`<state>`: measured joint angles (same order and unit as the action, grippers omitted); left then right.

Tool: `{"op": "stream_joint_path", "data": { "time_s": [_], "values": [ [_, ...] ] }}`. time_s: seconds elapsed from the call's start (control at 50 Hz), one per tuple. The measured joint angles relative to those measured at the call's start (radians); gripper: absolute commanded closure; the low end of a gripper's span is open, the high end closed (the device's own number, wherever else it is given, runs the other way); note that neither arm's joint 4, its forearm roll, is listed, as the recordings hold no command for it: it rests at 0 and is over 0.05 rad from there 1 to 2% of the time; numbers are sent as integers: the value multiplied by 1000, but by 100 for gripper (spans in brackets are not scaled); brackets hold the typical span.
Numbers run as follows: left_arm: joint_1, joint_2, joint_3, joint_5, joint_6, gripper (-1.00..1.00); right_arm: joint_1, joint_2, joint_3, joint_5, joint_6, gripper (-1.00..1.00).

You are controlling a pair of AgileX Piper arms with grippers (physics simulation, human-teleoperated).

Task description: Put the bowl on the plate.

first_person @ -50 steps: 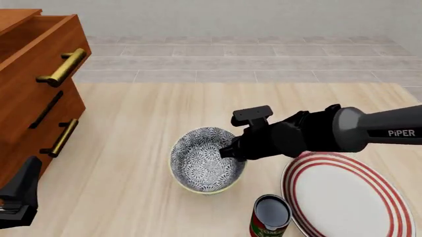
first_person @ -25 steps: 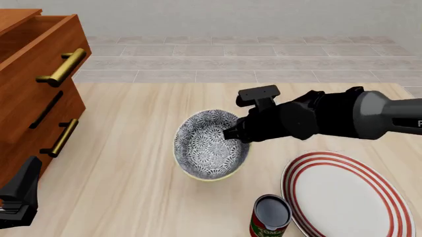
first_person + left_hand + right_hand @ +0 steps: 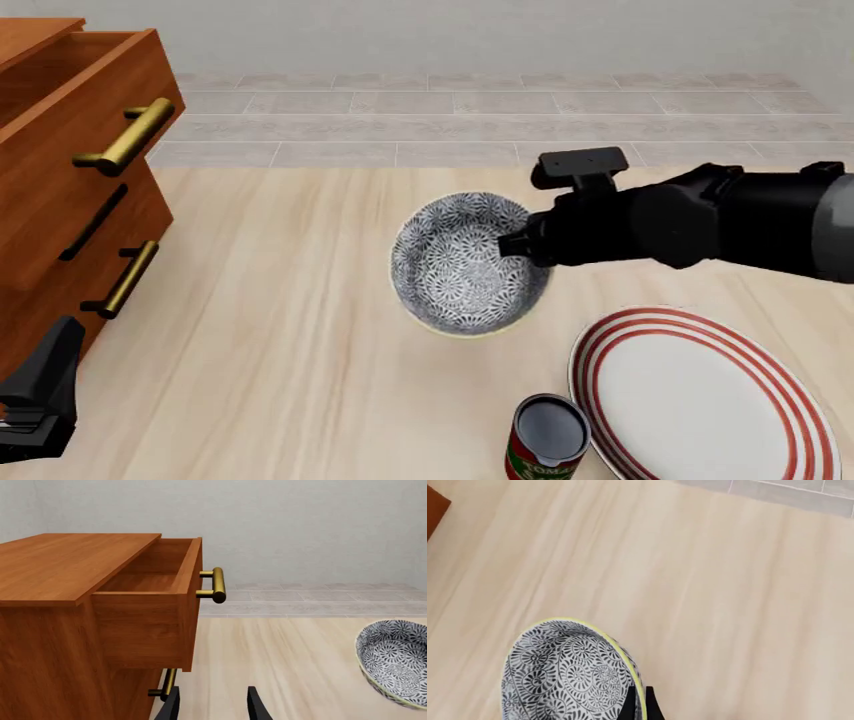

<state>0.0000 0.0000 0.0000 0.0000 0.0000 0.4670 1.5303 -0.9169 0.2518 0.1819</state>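
The grey-and-white floral bowl hangs tilted above the table, left of the plate. My right gripper is shut on its right rim. In the right wrist view the two fingertips pinch the yellow-green rim of the bowl. The white plate with red rings lies flat at the front right, apart from the bowl. My left gripper stands open near the dresser at the front left with nothing between its fingers; the bowl shows at the edge of its view.
A wooden dresser with brass handles and an open top drawer stands at the left. A red-labelled can stands at the front edge, just left of the plate. A tiled floor lies beyond the table's far edge.
The right gripper has lifted the bowl off the table and carried it up and to the right, closer to the plate. The left arm has not moved.
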Motion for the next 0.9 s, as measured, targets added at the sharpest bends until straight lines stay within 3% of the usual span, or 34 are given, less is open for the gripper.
{"op": "stream_joint_path", "data": {
  "time_s": [0.54, 0.9],
  "values": [
    [0, 0, 0, 0, 0, -100, -171, -282, 240, 16, 22, 100],
    [0, 0, 0, 0, 0, -100, -300, -511, 367, 103, 27, 100]
  ]
}}
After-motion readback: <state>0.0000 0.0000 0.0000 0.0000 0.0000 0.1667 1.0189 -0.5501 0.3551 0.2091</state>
